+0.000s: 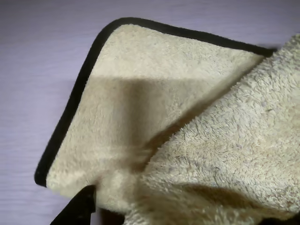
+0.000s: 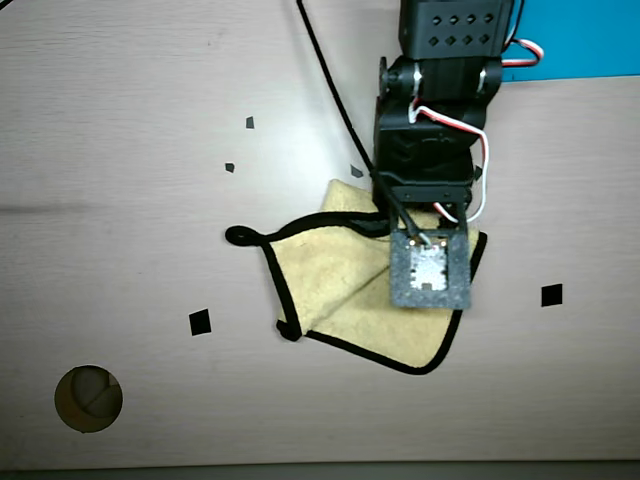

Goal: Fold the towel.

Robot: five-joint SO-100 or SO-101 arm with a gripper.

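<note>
The pale yellow towel [image 2: 340, 290] with black trim lies partly folded on the table, its small black loop [image 2: 240, 236] pointing left. In the wrist view, one layer of the towel [image 1: 140, 84] lies flat and another layer rises toward the camera at lower right. My gripper [image 1: 183, 213] sits at the bottom edge, and the raised cloth runs in between its jaws. One black finger [image 1: 77, 208] shows at lower left. In the overhead view the arm and its wrist camera board [image 2: 430, 272] cover the gripper, above the towel's right part.
Small black square marks [image 2: 200, 322] [image 2: 551, 295] dot the pale wooden table. A round hole [image 2: 88, 398] is at lower left. A blue sheet [image 2: 580, 30] lies at the top right. A black cable [image 2: 330, 90] runs down to the arm.
</note>
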